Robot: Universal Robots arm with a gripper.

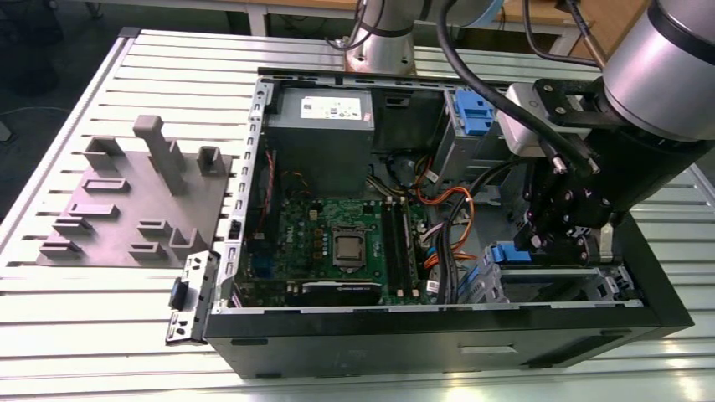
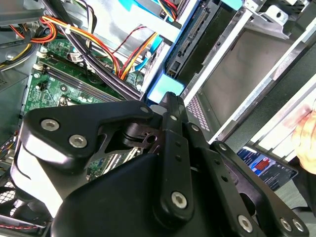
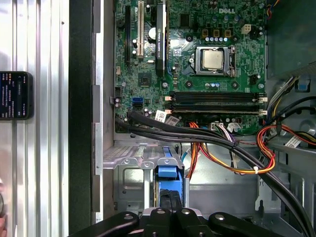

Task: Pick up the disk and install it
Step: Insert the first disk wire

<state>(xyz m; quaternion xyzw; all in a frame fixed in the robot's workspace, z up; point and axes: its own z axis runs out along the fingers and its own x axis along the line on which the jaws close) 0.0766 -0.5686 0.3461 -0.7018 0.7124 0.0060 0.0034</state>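
Slatted metal table under everything, seen in the exterior view. Open black computer case lying on its side across the middle and right of that frame. Grey fixture plate with upright posts at the exterior view's left, just beside the case. Inside the case: green motherboard near centre, grey power supply box with a white sticker above it in the frame, bundle of orange and black cables running to the exterior view's right of the board.

Gripper lowered into the case at the lower right of the exterior view, right over the metal drive cage. Disk visible there as a blue carrier end, touching or just beside the gripper tip.

In the first wrist view, disk standing on edge in a slot of the drive cage, blue frame on both flanks, gripper directly against its near end. Cables passing close beside the cage; motherboard beyond.

In the second wrist view, gripper meeting the blue end of the disk, its body running edge-on along the cage wall. Gripper closed, not spread.

Dark phone lying on the table outside the case.
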